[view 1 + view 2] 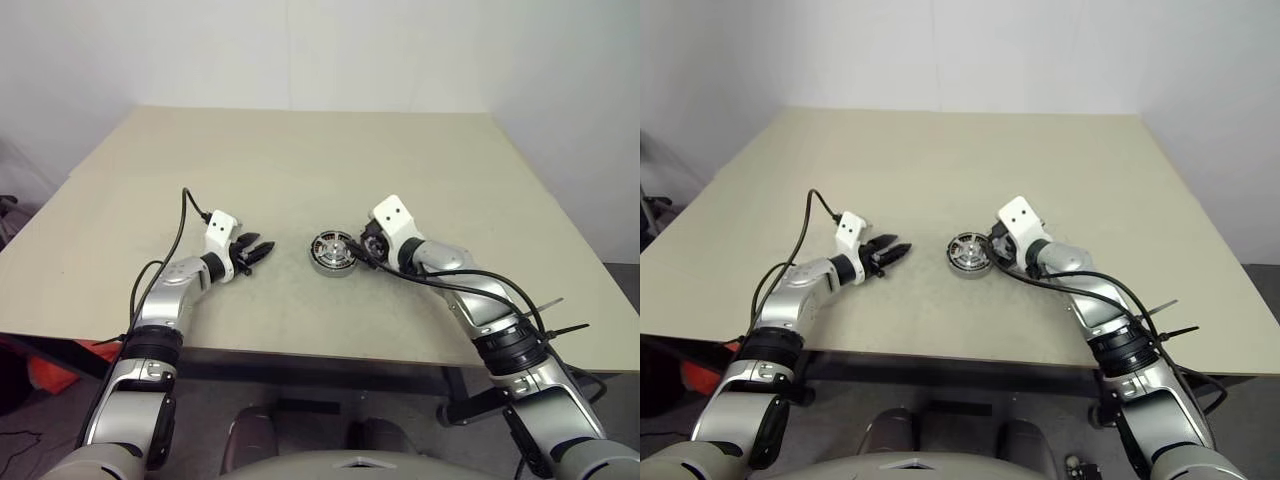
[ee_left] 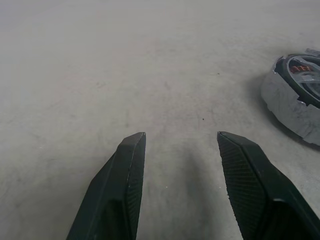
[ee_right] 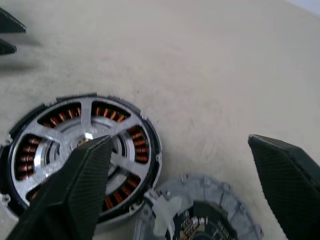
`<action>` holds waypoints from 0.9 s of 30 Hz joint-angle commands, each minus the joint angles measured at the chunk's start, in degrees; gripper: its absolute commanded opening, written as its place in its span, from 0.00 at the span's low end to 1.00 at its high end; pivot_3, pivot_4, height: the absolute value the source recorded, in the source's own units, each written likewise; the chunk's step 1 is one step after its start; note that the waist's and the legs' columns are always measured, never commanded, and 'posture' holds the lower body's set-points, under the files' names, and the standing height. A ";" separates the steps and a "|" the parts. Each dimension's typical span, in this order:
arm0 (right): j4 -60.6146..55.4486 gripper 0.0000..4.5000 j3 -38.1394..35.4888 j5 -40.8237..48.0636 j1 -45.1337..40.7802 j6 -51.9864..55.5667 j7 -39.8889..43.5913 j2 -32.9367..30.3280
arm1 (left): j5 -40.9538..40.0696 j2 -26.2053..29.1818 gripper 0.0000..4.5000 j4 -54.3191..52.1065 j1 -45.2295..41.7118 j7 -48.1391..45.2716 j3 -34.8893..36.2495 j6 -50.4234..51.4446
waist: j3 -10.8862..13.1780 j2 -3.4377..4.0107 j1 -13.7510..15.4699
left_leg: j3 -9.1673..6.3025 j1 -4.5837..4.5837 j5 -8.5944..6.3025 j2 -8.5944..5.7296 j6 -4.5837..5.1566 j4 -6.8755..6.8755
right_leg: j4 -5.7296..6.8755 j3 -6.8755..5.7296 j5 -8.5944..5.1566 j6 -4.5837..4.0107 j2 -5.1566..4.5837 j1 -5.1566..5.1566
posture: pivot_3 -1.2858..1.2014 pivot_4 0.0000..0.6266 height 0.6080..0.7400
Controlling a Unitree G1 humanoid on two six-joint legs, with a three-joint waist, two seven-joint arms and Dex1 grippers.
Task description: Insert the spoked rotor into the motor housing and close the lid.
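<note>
A: Two grippers, do we log both as empty?

B: Yes. The left gripper [image 2: 180, 137] has its jaws parted over bare table [image 1: 300, 160]. The right gripper [image 3: 180, 140] is spread wide with nothing pinched between its fingers.

A: Where's the spoked rotor [image 3: 86, 115]?

B: We read it as already seated in the motor housing [image 1: 333, 252]. Its spokes lie flat across the copper windings, inside the silver rim. The housing is mid-table, between the two arms.

A: And the lid [image 3: 210, 192]?

B: Flat on the table just beside the housing, on the right-arm side. It sits low between the right gripper's fingers and isn't gripped. We can't tell if its notched edge touches the housing rim.

A: So which relation matters for the next move?

B: The lid is right under the right gripper, with the housing just beyond it toward the left arm. The right arm is clearly nearer; the left is well apart from both. We judge what's left is to close on the lid, shift it over and set it down flat on the housing.
</note>
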 commanded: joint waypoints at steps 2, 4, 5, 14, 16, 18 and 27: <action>-2.12 0.63 -2.53 0.04 -1.62 -0.14 1.48 1.24 | -0.14 0.30 0.54 -0.70 -1.05 0.21 0.44 -1.06 | 0.00 0.00 0.01 | 0.00 -0.01 -0.01 0.00 0.02 0.01 | 0.00 0.00 0.01 -0.02 0.00 0.00 | 0.52 0.00 1.00; -2.51 0.48 -2.39 0.15 -1.67 0.87 2.51 1.58 | -0.13 0.24 0.54 -0.49 -1.14 0.31 0.46 -1.17 | 0.00 0.00 0.01 | 0.00 -0.01 -0.01 0.01 0.02 0.02 | 0.00 0.00 0.01 -0.03 0.00 0.00 | 0.52 0.00 1.00; -2.75 0.39 -2.43 0.24 -1.59 1.19 2.91 1.84 | -0.13 0.22 0.54 -0.42 -1.16 0.34 0.47 -1.23 | 0.00 0.00 0.00 | 0.00 -0.01 -0.02 0.01 0.03 0.03 | 0.00 0.00 0.02 -0.03 0.00 0.00 | 0.52 0.00 1.00; -3.97 0.24 -2.49 -0.27 -2.50 4.24 4.40 3.59 | -0.01 0.48 0.54 -0.27 -0.89 0.51 0.53 -1.48 | 0.00 0.00 0.01 | 0.00 0.00 -0.02 0.03 0.03 0.07 | 0.03 0.00 0.02 -0.04 0.01 0.01 | 0.52 0.00 1.00; -3.58 0.24 -2.26 -0.45 -2.62 4.54 4.28 4.36 | 0.02 0.54 0.54 -0.33 -0.85 0.49 0.51 -1.41 | 0.00 0.00 0.00 | 0.00 0.00 -0.02 0.03 0.03 0.07 | 0.04 0.00 0.02 -0.04 0.01 0.01 | 0.52 0.00 1.00; -2.38 0.24 -1.84 -0.68 -2.30 4.70 4.00 5.41 | 0.06 0.60 0.54 -0.35 -0.86 0.46 0.50 -1.37 | 0.00 0.00 0.00 | 0.00 0.00 -0.02 0.03 0.03 0.08 | 0.04 0.00 0.02 -0.04 0.01 0.01 | 0.52 0.00 1.00; 4.81 0.24 -1.03 -2.84 0.01 5.77 2.25 9.16 | 0.12 0.68 0.54 -0.54 -0.83 0.60 0.48 -1.28 | -0.02 -0.01 -0.12 | -0.01 0.11 -0.02 0.03 0.03 0.08 | 0.04 0.00 0.02 -0.05 0.00 0.13 | 0.52 0.00 1.00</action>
